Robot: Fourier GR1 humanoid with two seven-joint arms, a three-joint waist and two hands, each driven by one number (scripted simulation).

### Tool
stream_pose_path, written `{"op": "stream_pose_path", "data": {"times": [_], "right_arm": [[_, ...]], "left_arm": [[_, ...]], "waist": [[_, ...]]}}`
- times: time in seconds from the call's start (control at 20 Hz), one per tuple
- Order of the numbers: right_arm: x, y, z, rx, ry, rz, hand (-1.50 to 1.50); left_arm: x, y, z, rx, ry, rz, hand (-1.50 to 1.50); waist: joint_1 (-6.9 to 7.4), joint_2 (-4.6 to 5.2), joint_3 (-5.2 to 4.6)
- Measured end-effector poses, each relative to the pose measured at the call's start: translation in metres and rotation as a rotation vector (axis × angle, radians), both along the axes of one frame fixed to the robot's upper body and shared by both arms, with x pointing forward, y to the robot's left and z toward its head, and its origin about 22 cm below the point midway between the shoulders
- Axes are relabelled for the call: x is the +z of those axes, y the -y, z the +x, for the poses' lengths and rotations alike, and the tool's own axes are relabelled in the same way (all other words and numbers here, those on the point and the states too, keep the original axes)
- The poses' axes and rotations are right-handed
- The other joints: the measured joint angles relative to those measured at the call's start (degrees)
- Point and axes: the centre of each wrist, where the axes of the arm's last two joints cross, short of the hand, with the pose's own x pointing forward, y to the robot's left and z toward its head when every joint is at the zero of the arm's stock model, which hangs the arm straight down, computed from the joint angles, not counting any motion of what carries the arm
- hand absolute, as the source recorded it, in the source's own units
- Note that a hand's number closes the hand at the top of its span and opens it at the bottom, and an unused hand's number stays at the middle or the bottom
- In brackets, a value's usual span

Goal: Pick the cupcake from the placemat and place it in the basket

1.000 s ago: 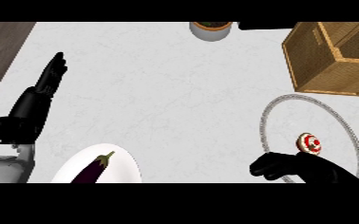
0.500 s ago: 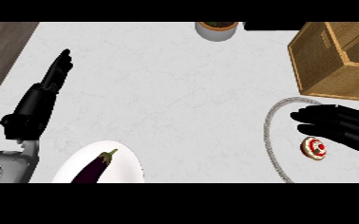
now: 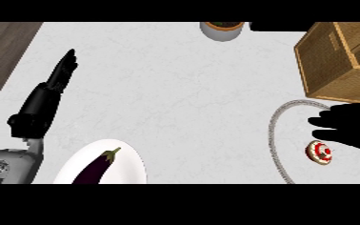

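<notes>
The cupcake (image 3: 320, 152), red and white on top, sits on the pale round placemat (image 3: 275, 133) with a grey rim at the lower right. My right hand (image 3: 343, 126) hovers just above and to the right of it, fingers spread toward the left, holding nothing. The wicker basket (image 3: 329, 62) stands at the right edge, beyond the placemat. My left hand (image 3: 49, 100) rests open at the left side, fingers straight and pointing up.
A white plate (image 3: 130, 164) with a dark purple eggplant (image 3: 95, 169) lies at the bottom left. A small grey pot (image 3: 224, 29) stands at the top centre. The counter's dark wooden edge (image 3: 14, 43) runs along the far left.
My right hand has moved up and to the right, now closer above the cupcake. The view has shifted a little. The left hand stays still.
</notes>
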Motion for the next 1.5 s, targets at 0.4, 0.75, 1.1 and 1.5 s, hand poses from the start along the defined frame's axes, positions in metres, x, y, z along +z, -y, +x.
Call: {"op": "stream_pose_path", "data": {"times": [0.4, 0.75, 1.1, 1.5], "right_arm": [[-0.022, 0.009, 0.019, -0.028, 0.004, -0.126, -1.5], [-0.065, 0.008, 0.032, -0.014, 0.009, -0.191, -1.5], [-0.109, 0.013, 0.04, 0.006, -0.011, -0.286, -1.5], [-0.155, 0.022, 0.052, 0.014, -0.012, -0.306, -1.5]], "left_arm": [[0.008, 0.005, 0.012, 0.006, 0.002, -0.006, 0.0], [0.011, 0.001, 0.009, 0.005, -0.001, -0.005, 0.0], [0.012, -0.002, 0.01, 0.009, 0.0, -0.01, 0.0], [0.005, -0.004, 0.009, 0.009, 0.0, -0.006, 0.0]], "waist": [[-0.24, -0.05, 0.09], [-0.09, -0.06, 0.09], [-0.28, -0.08, 0.08], [-0.5, -0.15, 0.08]]}}
